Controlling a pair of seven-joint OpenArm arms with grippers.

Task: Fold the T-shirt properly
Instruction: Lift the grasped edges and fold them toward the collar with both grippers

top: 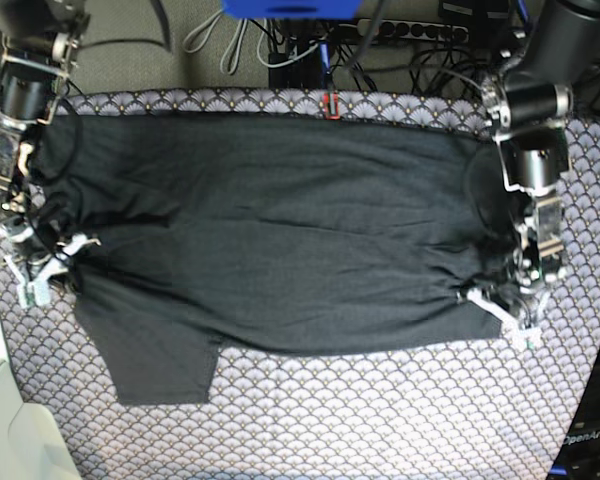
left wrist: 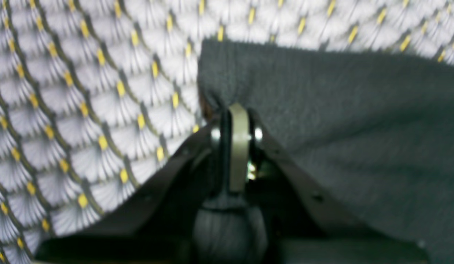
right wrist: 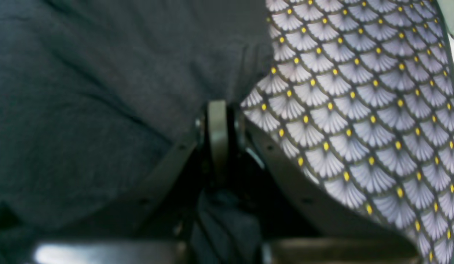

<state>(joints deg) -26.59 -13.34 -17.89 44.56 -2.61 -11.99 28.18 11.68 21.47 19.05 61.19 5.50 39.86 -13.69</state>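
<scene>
Left gripper (left wrist: pixel 236 110) clamped tight on a bunched corner of the T-shirt (top: pixel 280 250), jaws pressed together with fabric puckering right at the tips. Same story on the right gripper (right wrist: pixel 218 106): pinched shut on the opposite edge, dark cloth gathered into little pleats around it. In the overhead view, right gripper (top: pixel 35 275) at the left side, left gripper (top: pixel 510 315) at the right side, both low and near the front edge of the garment.

Spread between them, the T-shirt lying across the patterned tablecloth (top: pixel 380 420), stretched wide, one sleeve (top: pixel 160 355) poking out toward the near edge. Wrinkles fanning out from each pinch point, so clearly soft, light, floppy stuff. No stiffness to speak of, so probably going to sag in the middle the moment it's lifted, and drag a bit on the cloth underneath. Not fragile, not slippery by the look of it.

Best holds, as a guess: corners or hem edges, both sides at matching height, keeping tension across so the fold line lands straight. Grabbing mid-panel would likely just bunch everything up.
</scene>
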